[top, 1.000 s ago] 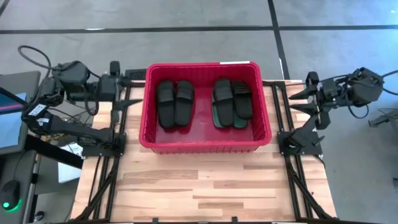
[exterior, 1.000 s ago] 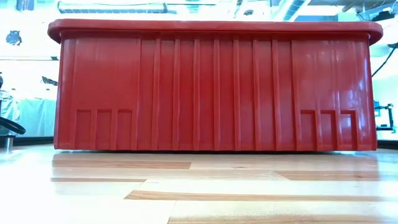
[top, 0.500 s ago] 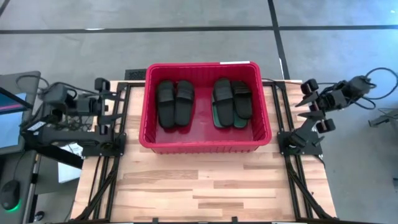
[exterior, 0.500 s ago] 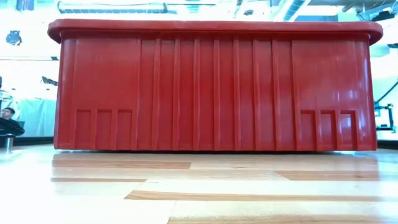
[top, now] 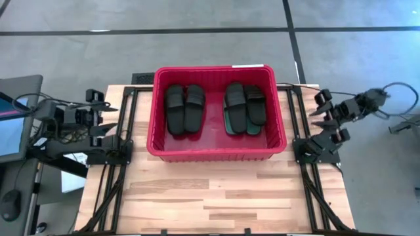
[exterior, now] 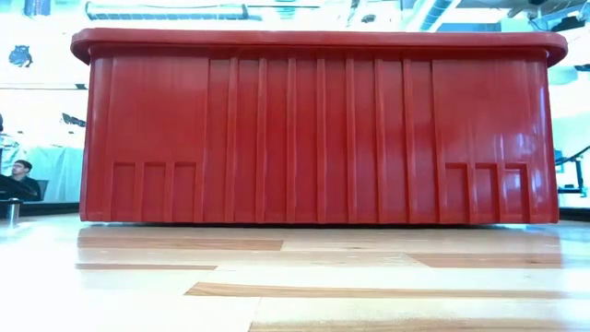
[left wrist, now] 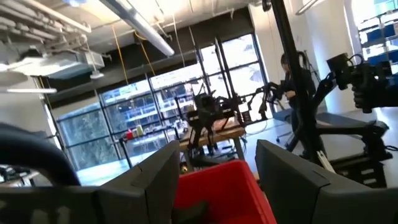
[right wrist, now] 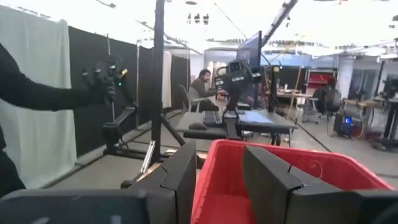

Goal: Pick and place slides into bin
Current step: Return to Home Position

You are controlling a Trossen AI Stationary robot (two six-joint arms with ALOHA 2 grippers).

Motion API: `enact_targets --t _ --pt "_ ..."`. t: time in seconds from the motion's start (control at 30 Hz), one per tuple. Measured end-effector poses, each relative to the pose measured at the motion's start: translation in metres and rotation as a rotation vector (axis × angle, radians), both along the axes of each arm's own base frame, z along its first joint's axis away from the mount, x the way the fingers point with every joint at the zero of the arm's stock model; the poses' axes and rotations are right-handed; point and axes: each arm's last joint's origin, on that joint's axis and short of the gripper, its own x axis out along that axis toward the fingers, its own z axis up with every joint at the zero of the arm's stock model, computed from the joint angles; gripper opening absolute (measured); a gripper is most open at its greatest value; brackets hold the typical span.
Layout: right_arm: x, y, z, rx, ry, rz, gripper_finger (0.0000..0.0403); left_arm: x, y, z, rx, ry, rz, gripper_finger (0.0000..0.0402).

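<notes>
Left gripper (top: pixel 111 118) hangs at the table's edge, at 9 o'clock of the red bin (top: pixel 216 155), fingers half open and empty; the right gripper (top: pixel 317 116) waits at 3 o'clock, fingers parted, also empty. We see the slides (top: pixel 184 109) lying inside the bin: a black pair toward 9 o'clock, more black ones stacked over a teal slide (top: pixel 228 123) toward 3. We judge them light, bendy, grippy rubber, best pinched across the ribbed strap. Below them, the butcher-block tabletop (top: pixel 216 196) stretches to 6 o'clock; a seated person (right wrist: pixel 200 85) works in the workshop beyond

surface: wooden table (top: pixel 216 196) | directly on it: red bin (top: pixel 216 152), upright
</notes>
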Motion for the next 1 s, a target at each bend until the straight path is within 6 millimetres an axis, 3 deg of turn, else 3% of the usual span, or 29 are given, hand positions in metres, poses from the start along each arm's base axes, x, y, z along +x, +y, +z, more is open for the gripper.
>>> enact_targets --t 0.5,0.7,1.0 --pt "0.058 0.046 -0.048 0.056 -0.065 0.008 0.0101 -0.003 -0.001 -0.008 -0.043 0.059 -0.015 0.0199" --pt "0.077 0.059 -0.047 0.041 -0.04 0.023 0.0101 -0.003 -0.001 -0.009 -0.059 0.071 -0.024 0.0199" --pt "0.063 0.057 -0.024 -0.012 0.014 0.022 0.0101 -0.003 -0.002 -0.01 -0.048 0.081 -0.073 0.0199"
